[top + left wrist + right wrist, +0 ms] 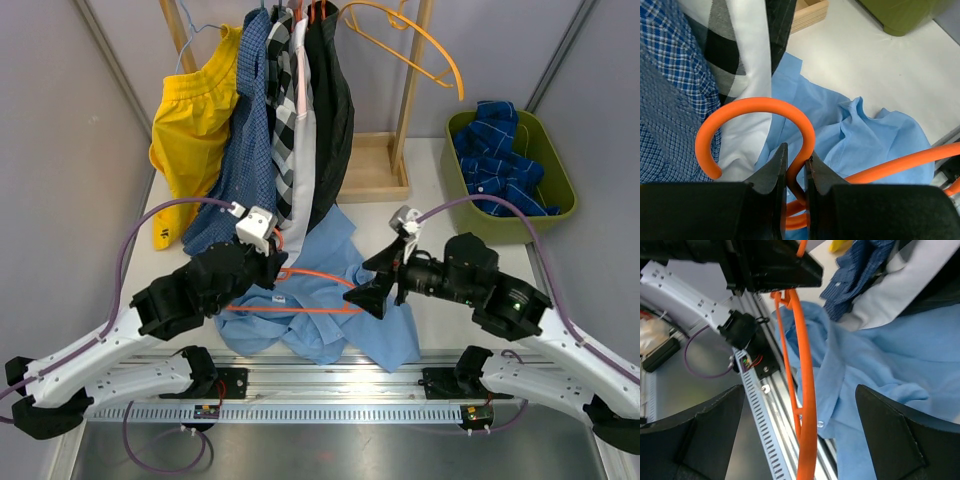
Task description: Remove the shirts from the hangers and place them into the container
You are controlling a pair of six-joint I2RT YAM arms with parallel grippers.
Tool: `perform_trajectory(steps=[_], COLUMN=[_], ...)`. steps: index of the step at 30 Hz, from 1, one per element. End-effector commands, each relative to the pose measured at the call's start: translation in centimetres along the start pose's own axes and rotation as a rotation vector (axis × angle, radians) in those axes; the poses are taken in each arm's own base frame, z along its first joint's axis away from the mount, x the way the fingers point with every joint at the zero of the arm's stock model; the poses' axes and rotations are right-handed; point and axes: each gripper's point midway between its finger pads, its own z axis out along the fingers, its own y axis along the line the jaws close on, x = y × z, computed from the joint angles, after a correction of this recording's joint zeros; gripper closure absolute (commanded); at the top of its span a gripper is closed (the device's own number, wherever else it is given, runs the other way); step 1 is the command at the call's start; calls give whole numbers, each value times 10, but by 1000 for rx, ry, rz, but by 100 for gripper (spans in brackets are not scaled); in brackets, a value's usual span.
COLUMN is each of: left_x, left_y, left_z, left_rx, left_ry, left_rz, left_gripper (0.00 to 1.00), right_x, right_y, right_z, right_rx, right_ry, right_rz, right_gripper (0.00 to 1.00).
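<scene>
A light blue shirt [330, 325] lies crumpled on the table between the arms, with an orange hanger [320, 276] across it. My left gripper [278, 262] is shut on the hanger's neck just below its hook [760, 103]. In the left wrist view, the left gripper [796, 152] has both fingers pressed on the orange wire. My right gripper [372, 295] stands open, jaws wide on either side of the hanger's shoulder bar [807, 390], touching nothing. The olive-green container [568, 190] at the right holds a dark blue shirt [500, 155].
On the wooden rack [375, 170] at the back hang a pair of yellow shorts [195, 120], a dark blue check shirt [245, 150], a black-and-white check one [283, 110], a white one [303, 130] and a black one [330, 110]. A bare orange hanger [420, 50] hangs beside them.
</scene>
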Motion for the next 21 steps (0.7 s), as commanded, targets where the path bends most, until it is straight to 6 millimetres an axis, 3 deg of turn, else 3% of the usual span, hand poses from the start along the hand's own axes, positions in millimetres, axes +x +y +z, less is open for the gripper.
perform_trajectory(steps=[1, 5, 12, 16, 17, 21], left_x=[-39, -44, -47, -49, -48, -51], left_y=[-17, -17, -12, -7, -6, -5], left_z=[-7, -8, -4, -1, 0, -2], left_rx=[94, 99, 73, 35, 27, 27], left_ry=[-111, -124, -125, -115, -111, -117], left_rz=[-29, -32, -16, -11, -10, -1], left_gripper=[100, 100, 100, 100, 100, 100], right_x=[13, 19, 28, 31, 30, 32], right_y=[39, 38, 40, 39, 40, 36], right_z=[13, 14, 16, 19, 18, 19], right_rx=[-248, -247, -269, -269, -270, -251], right_ry=[78, 95, 145, 161, 159, 162], right_rz=[19, 16, 27, 30, 29, 30], right_gripper=[0, 2, 20, 43, 57, 93])
